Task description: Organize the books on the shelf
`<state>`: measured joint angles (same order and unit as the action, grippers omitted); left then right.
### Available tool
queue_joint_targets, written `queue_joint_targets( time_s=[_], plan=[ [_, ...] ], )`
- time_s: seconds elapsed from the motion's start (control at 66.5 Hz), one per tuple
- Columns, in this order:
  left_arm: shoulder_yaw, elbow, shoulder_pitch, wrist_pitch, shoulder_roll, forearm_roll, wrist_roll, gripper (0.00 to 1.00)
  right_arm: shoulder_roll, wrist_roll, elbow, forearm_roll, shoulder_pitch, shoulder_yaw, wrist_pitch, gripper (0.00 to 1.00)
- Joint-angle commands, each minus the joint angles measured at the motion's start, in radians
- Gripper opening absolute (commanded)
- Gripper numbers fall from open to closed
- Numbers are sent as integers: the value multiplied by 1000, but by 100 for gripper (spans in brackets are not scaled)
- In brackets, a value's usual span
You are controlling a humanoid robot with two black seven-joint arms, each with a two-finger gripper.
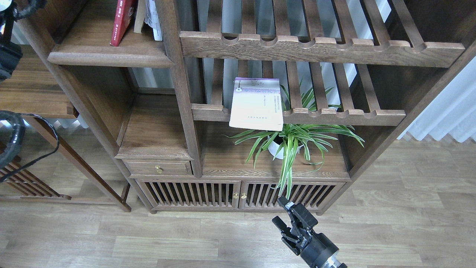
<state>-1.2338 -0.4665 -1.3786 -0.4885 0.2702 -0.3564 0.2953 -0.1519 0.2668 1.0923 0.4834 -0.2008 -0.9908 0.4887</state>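
Top left, your left arm [7,56] barely shows; its claw I can't tell. The red book [122,20] leans on the shelf [108,57]. The lilac book [256,104] lies on the slatted rack [334,116], overhanging: thin, light, floppy, so pinch that free edge. Right claw [284,214] hangs low, jaws parted, empty.

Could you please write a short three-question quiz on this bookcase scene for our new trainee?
1. True or false: the pale book stands upright on the solid shelf.
2. What sits directly below that book?
A. a potted plant
B. a lamp
C. a basket
3. Fill in: the right gripper holds ____.

Key: 1 false, it lies flat on the slatted rack; 2 A; 3 nothing.
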Motion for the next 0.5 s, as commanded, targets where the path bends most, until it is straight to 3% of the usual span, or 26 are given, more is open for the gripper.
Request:
queue_joint_targets(
  time_s=[0.0,0.06,0.12,0.481],
  plan=[
    [0,-20,13,0,14,34,19,65,0,0,1,1,-5,-5,0,99],
    [8,-30,15,0,33,34,68,66,0,2,1,0,-5,-5,0,99],
    [8,-43,15,0,64,36,189,70,0,2,1,0,-5,-5,0,99],
    [20,-41,6,0,92,22,193,75,2,0,1,0,-6,-6,0,99]
  ],
)
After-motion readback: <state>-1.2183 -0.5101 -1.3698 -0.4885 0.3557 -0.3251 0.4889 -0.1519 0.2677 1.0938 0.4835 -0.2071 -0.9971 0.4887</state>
